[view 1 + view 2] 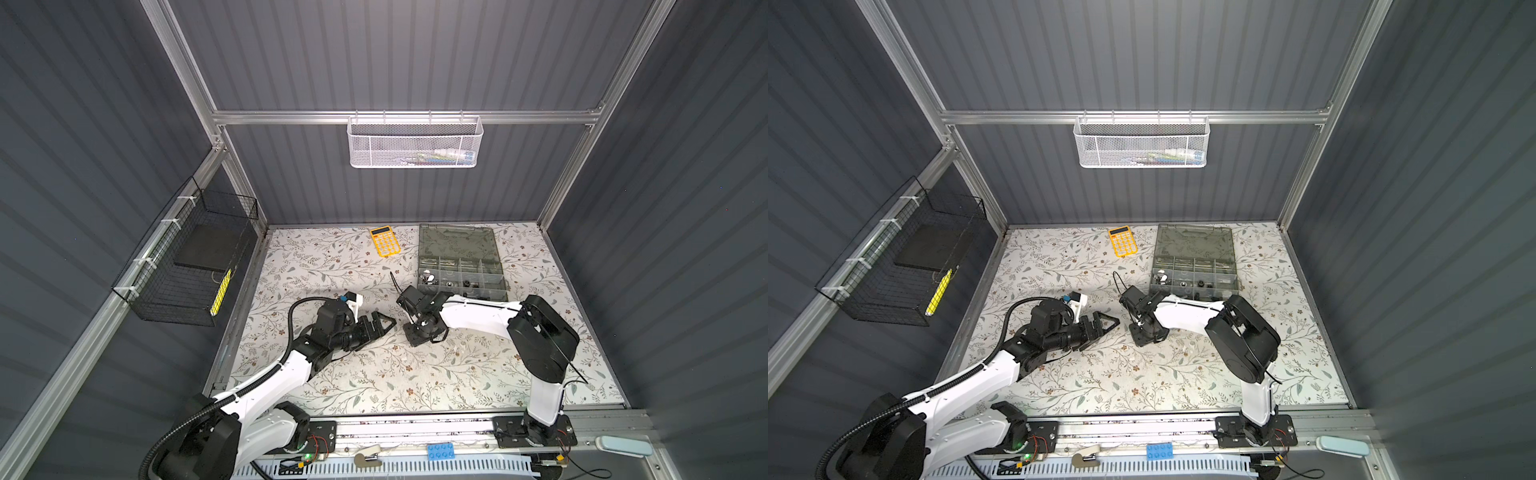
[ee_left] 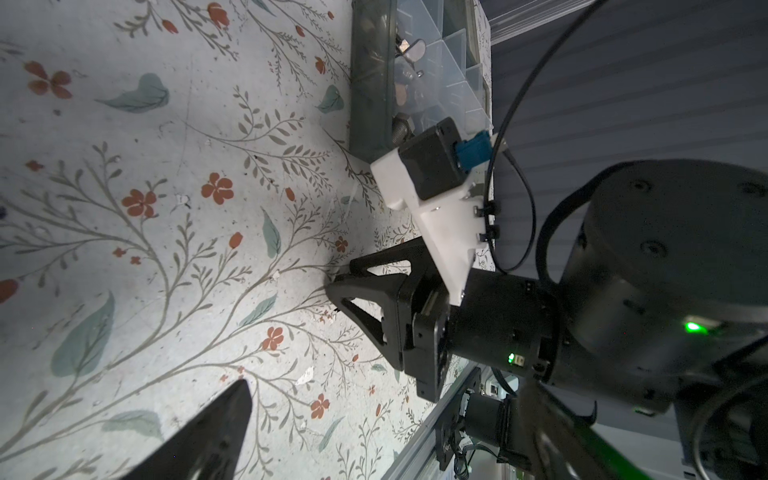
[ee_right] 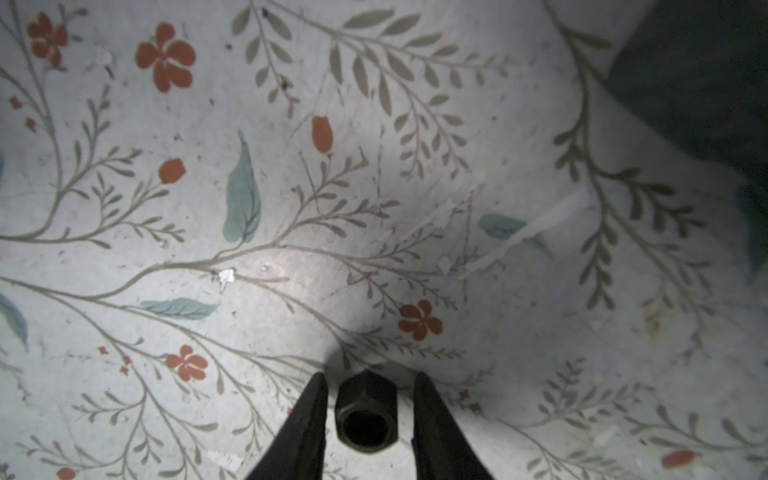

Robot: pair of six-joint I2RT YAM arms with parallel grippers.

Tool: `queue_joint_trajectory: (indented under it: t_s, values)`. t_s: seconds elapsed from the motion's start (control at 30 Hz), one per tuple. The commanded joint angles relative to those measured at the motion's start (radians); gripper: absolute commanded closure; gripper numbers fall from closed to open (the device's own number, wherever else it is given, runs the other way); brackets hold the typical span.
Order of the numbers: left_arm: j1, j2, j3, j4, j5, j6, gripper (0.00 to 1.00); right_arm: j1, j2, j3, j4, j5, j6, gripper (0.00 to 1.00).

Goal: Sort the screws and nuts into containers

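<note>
A black hexagonal nut lies on the floral mat between the fingertips of my right gripper. A thin gap shows on each side of the nut, so the jaws are open around it. In both top views the right gripper points straight down at mid-table and hides the nut. My left gripper hovers just to its left, turned on its side, open and empty. The grey organizer box stands at the back right, lid open. Its containers hold silver nuts and black parts. A screw lies in the box.
An orange calculator lies at the back, left of the box. A white mesh basket hangs on the back wall and a black wire basket on the left wall. The metal rail runs along the front edge.
</note>
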Motion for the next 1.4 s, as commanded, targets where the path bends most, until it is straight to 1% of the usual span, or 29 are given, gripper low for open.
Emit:
queue_joint_trajectory:
  t_s: [0.0,0.13,0.2,0.3,0.4,0.5,0.57,0.67,0.83,0.93,1.03,1.1,1.17,1.23,1.37]
  values:
    - [0.006,-0.014,0.001,-0.009,0.009,-0.006,0.00,0.009,0.037,-0.004,-0.033,0.024,0.016,0.71]
    - [0.006,-0.009,0.003,-0.019,-0.007,0.005,0.00,0.009,0.018,-0.015,-0.043,0.038,0.027,0.80]
    - [0.006,-0.012,0.013,-0.050,-0.029,0.022,0.00,0.007,0.005,-0.017,-0.048,0.049,0.033,0.82]
    - [-0.013,-0.019,0.043,-0.093,-0.064,0.049,0.00,0.003,-0.022,-0.008,-0.069,0.068,0.036,0.83]
    - [-0.057,-0.003,0.107,-0.135,-0.094,0.083,0.00,-0.012,-0.056,0.001,-0.089,0.071,0.034,0.83]
    - [-0.081,0.030,0.148,-0.126,-0.126,0.088,0.00,-0.046,-0.102,0.013,-0.111,0.074,0.030,0.83]
    - [-0.103,0.059,0.184,-0.119,-0.144,0.095,0.00,-0.081,-0.133,0.024,-0.128,0.072,0.026,0.83]
    - [-0.170,0.129,0.280,-0.125,-0.192,0.130,0.00,-0.152,-0.184,0.042,-0.147,0.068,0.019,0.83]
    - [-0.227,0.296,0.444,-0.090,-0.186,0.156,0.00,-0.298,-0.248,0.094,-0.163,0.063,0.002,0.83]
    - [-0.275,0.397,0.572,-0.092,-0.202,0.186,0.00,-0.384,-0.260,0.134,-0.166,0.078,-0.008,0.83]
    - [-0.307,0.511,0.705,-0.098,-0.189,0.199,0.00,-0.474,-0.247,0.168,-0.158,0.058,-0.008,0.83]
    - [-0.322,0.571,0.769,-0.089,-0.185,0.200,0.00,-0.521,-0.227,0.185,-0.154,0.062,-0.011,0.82]
    - [-0.329,0.628,0.816,-0.068,-0.176,0.191,0.00,-0.564,-0.207,0.189,-0.134,0.051,-0.014,0.82]
    - [-0.330,0.687,0.863,-0.050,-0.160,0.179,0.00,-0.609,-0.173,0.187,-0.096,0.004,-0.015,0.82]
    - [-0.330,0.750,0.919,-0.041,-0.152,0.172,0.00,-0.658,-0.090,0.209,-0.069,-0.022,-0.011,0.80]
